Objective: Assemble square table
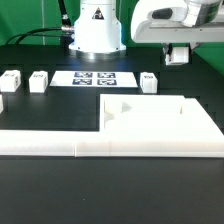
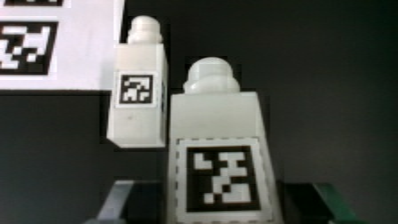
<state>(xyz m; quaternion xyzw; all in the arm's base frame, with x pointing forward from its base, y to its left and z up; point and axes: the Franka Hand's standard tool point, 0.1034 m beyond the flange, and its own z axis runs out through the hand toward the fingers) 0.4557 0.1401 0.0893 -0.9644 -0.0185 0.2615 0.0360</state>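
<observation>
The white square tabletop slab (image 1: 160,118) lies flat at the front right, against the rail. Three white tagged leg posts lie in a row at the back: two at the exterior view's left (image 1: 5,81) (image 1: 38,81) and one (image 1: 150,81) right of the marker board. My gripper (image 1: 178,55) hangs at the back right, above the table. In the wrist view it (image 2: 222,205) is shut on a fourth leg post (image 2: 222,140), tag facing the camera, rounded tip pointing away. The lying leg (image 2: 135,90) shows beside it, lower down.
The marker board (image 1: 95,77) lies at the back centre; its corner shows in the wrist view (image 2: 45,45). A long low white border rail (image 1: 60,145) runs across the front. The robot's base (image 1: 95,30) stands behind the board.
</observation>
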